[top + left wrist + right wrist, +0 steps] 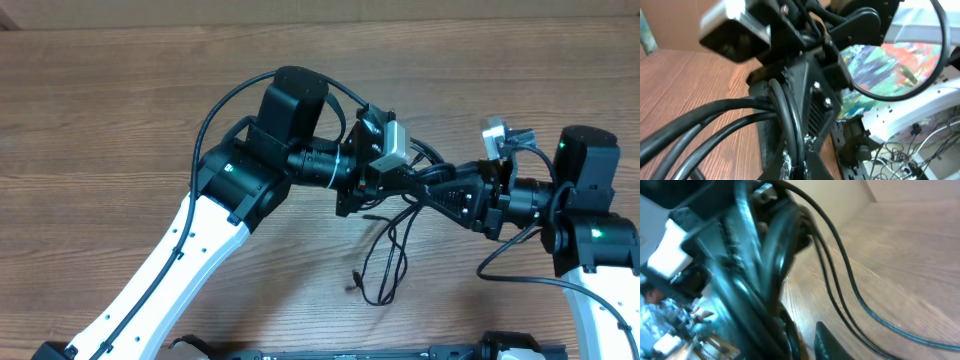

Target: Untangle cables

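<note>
At left, our left fingers [410, 188] were closed on the cables [386, 262], which hung from that pinch in loose loops above the counter [120, 110]. Just to the right, our right fingers [452, 196] crowded the same bunch, and we could not tell whether they gripped it. We judged that pulling apart with both sides clamped could cinch the tangle tighter.

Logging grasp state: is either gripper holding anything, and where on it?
Left gripper is shut on the cables, at the top of the hanging loops. Right gripper: cannot tell.
</note>
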You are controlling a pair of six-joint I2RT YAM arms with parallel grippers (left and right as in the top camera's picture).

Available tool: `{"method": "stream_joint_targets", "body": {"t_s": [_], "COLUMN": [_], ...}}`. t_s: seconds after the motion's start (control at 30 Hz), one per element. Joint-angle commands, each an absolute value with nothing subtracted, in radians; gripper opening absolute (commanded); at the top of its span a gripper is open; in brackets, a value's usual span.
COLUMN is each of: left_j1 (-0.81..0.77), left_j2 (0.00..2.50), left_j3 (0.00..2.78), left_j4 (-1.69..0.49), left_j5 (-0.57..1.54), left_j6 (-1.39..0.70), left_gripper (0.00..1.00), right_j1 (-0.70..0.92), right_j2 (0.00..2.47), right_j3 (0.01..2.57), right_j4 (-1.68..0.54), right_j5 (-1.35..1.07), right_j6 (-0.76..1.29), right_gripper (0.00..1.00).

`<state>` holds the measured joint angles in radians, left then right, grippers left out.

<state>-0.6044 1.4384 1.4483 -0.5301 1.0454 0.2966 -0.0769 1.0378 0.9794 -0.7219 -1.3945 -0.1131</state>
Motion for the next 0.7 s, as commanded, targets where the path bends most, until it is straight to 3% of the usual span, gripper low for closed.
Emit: {"method": "stream_joint_targets", "body": {"t_s": [0.0,0.23,0.67], "left_j1": [-0.603,-0.601,-0.594], "left_j2": [1.440,1.440,1.440], "left_j3": [1.455,1.455,1.455], "left_j4": [-0.507,-0.497,-0.522], "left_j5": [1.034,0.912,0.888], "left_j6": [0.178,0.035,-0.026], "left_gripper": [0.04,0.04,0.04], "right_j1": [-0.078,-0.079,-0.079], "right_j2": [1.034,1.034,1.013], "right_j3": [0.983,0.983,0.983], "right_j4": [-0.784,-0.892,-0.758], "right_j5": [-1.187,-1.047,-1.078], "right_j6": [-0.113,-0.113,-0.113], "right_gripper": [0.29,0.32,0.36]}}
